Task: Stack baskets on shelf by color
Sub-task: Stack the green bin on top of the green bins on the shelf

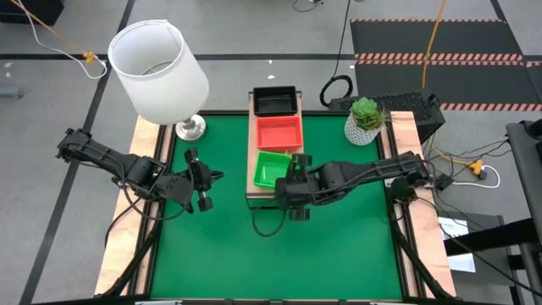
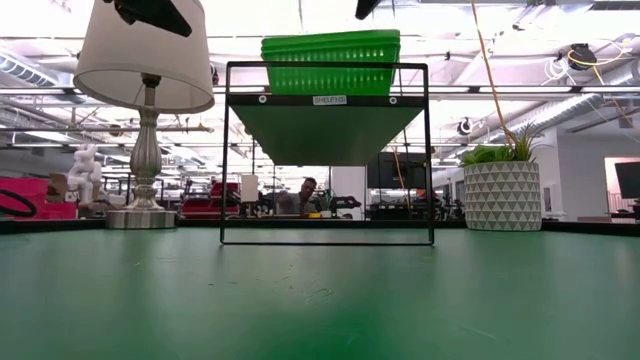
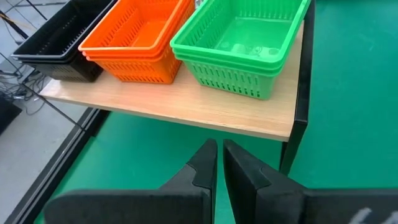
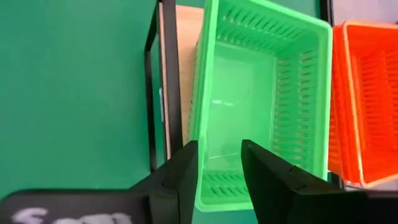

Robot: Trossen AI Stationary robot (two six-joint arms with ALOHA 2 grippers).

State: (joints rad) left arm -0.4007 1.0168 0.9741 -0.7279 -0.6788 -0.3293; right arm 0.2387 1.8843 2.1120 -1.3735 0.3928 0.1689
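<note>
Green baskets [image 4: 261, 99]: right end effector [image 4: 219, 163] apart above; left end effector [image 3: 219, 163] seemingly together.

- Overhead: straight down on the whole green table mat [image 1: 279, 254], far off.
- Table-level: across the mat, under the light-wood shelf [image 2: 327, 130].
- Left wrist: near, facing the shelf's long side.
- Right wrist: close above the bright green perforated plastic basket [image 4: 261, 99].
- Shared by all: that basket on the shelf.
</note>
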